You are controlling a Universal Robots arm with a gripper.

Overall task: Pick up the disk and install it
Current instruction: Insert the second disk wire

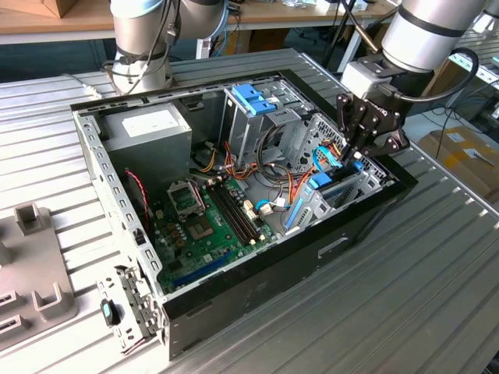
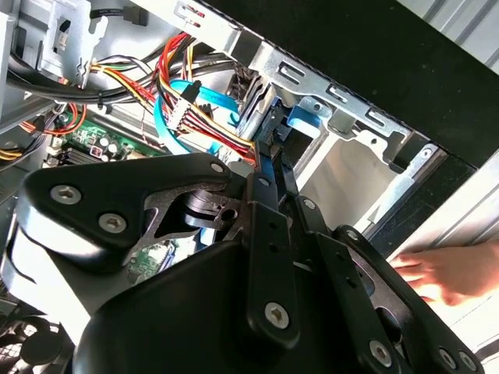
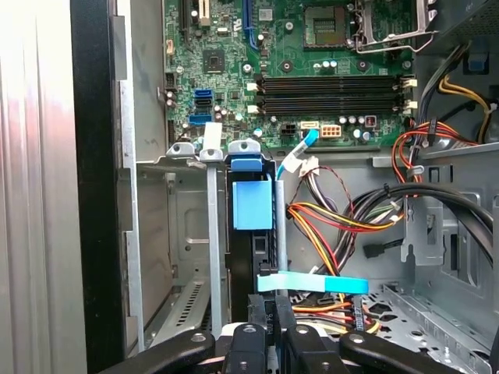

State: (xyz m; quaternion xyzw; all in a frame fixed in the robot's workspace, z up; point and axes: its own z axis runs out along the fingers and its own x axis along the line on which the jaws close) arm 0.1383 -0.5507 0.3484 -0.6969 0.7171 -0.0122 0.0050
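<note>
The disk [image 3: 252,204] stands on edge in a narrow slot of the metal bay at the open computer case's corner, on the exterior view's right. Its light-blue carrier rail faces up. In the exterior view the disk [image 1: 322,182] lies just below my black gripper [image 1: 360,160], which reaches down into that bay. In both wrist views the fingers press together on the thin end of the disk's rail: my gripper [image 3: 269,308] grips the end away from the motherboard, and the disk [image 2: 300,125] runs on from my gripper [image 2: 269,175] into the slot.
Bundled red, yellow and black cables [image 3: 343,214] and a light-blue flat cable [image 3: 312,283] crowd the bay's side. The motherboard [image 1: 207,222], a grey power supply [image 1: 148,128] and a tall cage with a blue latch [image 1: 253,97] fill the case. A person's hand [image 2: 444,269] rests outside the case wall.
</note>
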